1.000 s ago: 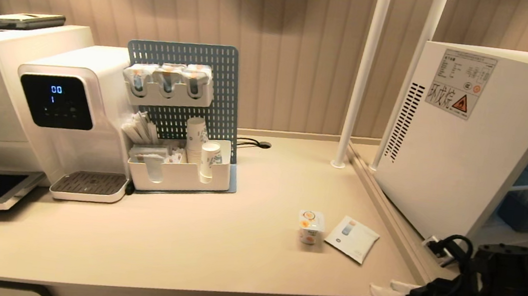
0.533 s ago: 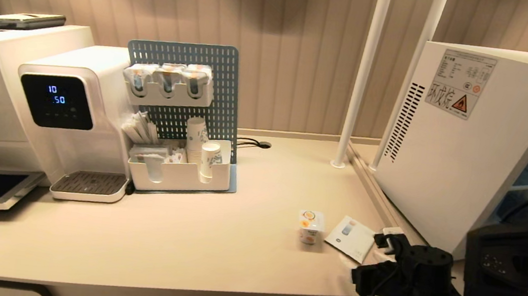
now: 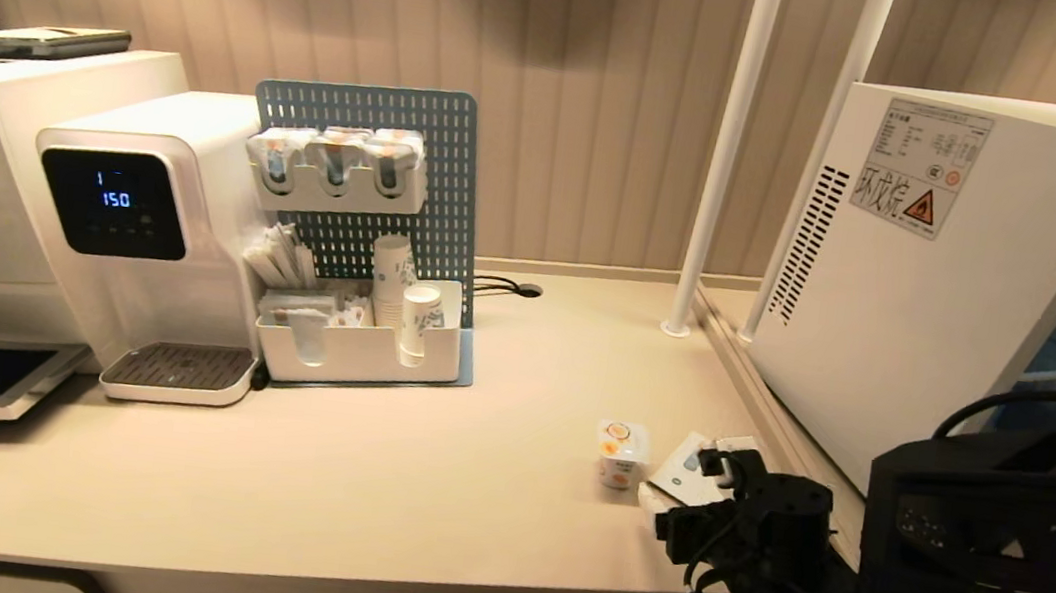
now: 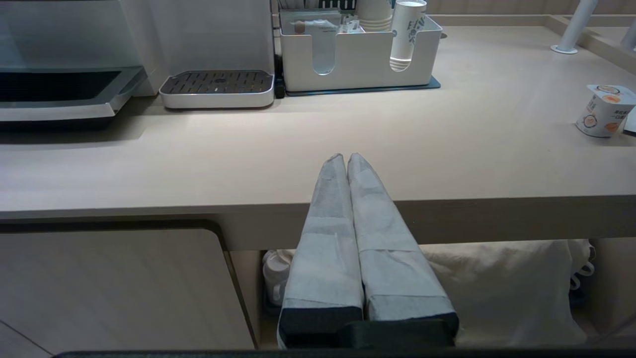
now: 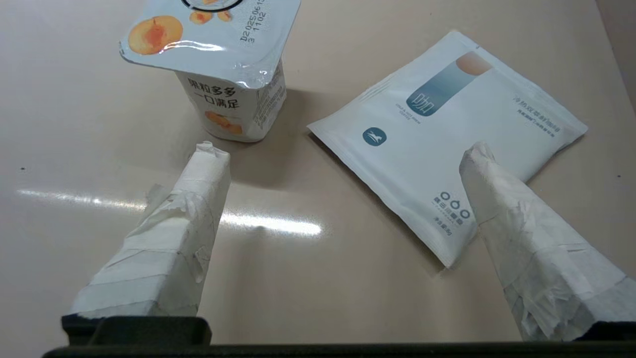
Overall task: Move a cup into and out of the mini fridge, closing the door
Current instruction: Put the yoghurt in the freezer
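Just ahead of the right gripper's (image 5: 343, 154) spread jaws stands the cup (image 5: 223, 64).

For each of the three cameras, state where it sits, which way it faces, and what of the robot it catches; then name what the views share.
Head view: high, facing forward and down on the counter, mini fridge at right; right gripper enters low right.
Left wrist view: just above counter height, off the near edge, facing level across it; left gripper, jaws shut.
Right wrist view: just above the counter, facing down at the sachet; spread jaws, right gripper.
Shared: all three show the cup.
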